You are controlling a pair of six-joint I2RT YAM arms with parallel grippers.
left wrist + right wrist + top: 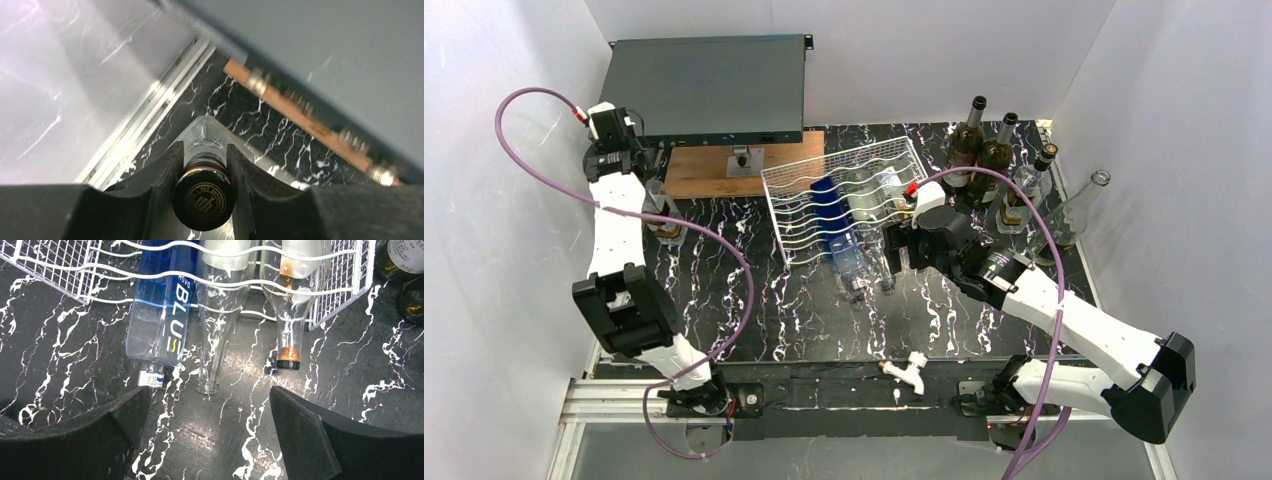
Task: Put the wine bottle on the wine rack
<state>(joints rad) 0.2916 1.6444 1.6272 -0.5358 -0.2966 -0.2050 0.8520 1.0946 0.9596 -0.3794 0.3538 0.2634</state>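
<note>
Wine bottle point(202, 192), glass, pinched in left claw point(205, 150); right claw point(209, 395) spread by wavy wire wine rack point(55, 265).

**Rack mid-table, bottles on either flank**

The wine rack point(844, 195) sits mid-table point(804, 310), toward the far side. Three bottles lie in it side by side: the left bottle point(160, 325), the middle bottle point(215, 315) and the right bottle point(289, 315). Their necks point near, past the rack's near edge. The right gripper point(209, 400) hangs spread wide just near of those necks. At far left a flat box point(709, 85) rests on a board point(714, 172). Near of the board, the wine bottle point(202, 200) stands upright, its neck pinched by the left gripper point(205, 152). A group of upright bottles point(996, 165) stands right of the rack.
</note>
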